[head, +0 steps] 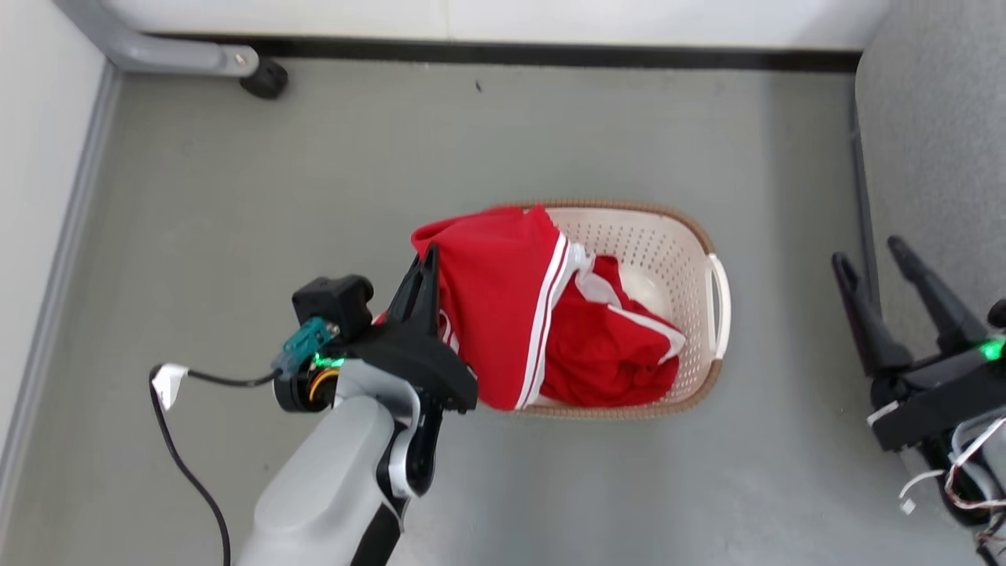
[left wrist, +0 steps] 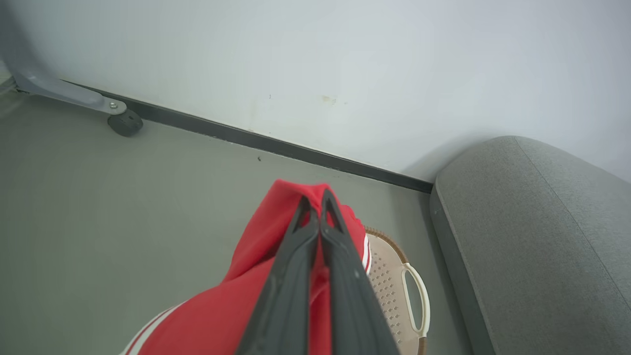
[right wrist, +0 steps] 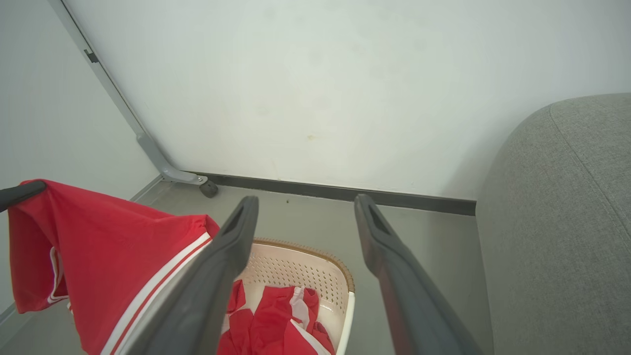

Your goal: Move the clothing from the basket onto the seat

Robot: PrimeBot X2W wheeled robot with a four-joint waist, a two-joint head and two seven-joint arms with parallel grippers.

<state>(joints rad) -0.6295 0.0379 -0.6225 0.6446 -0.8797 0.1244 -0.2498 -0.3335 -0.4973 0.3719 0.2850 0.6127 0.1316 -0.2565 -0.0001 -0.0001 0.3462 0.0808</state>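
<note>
The red clothing (head: 503, 306) with white stripes hangs lifted over the left end of the cream basket (head: 692, 259), other red clothing still lying inside. My left gripper (head: 428, 263) is shut on the garment's upper edge, seen up close in the left wrist view as red clothing (left wrist: 256, 305) pinched at the gripper (left wrist: 315, 202). My right gripper (head: 872, 255) stands open and empty beside the grey seat (head: 927, 134), to the right of the basket. In the right wrist view the open gripper (right wrist: 305, 207) looks over the basket (right wrist: 300, 268), the raised clothing (right wrist: 98, 246) and the seat (right wrist: 567, 222).
The basket stands on a grey floor (head: 314, 173) near a white wall with a dark baseboard (head: 550, 53). A grey metal leg with a black caster (head: 263, 79) sits at the far left. A black cable (head: 185, 464) loops off my left wrist.
</note>
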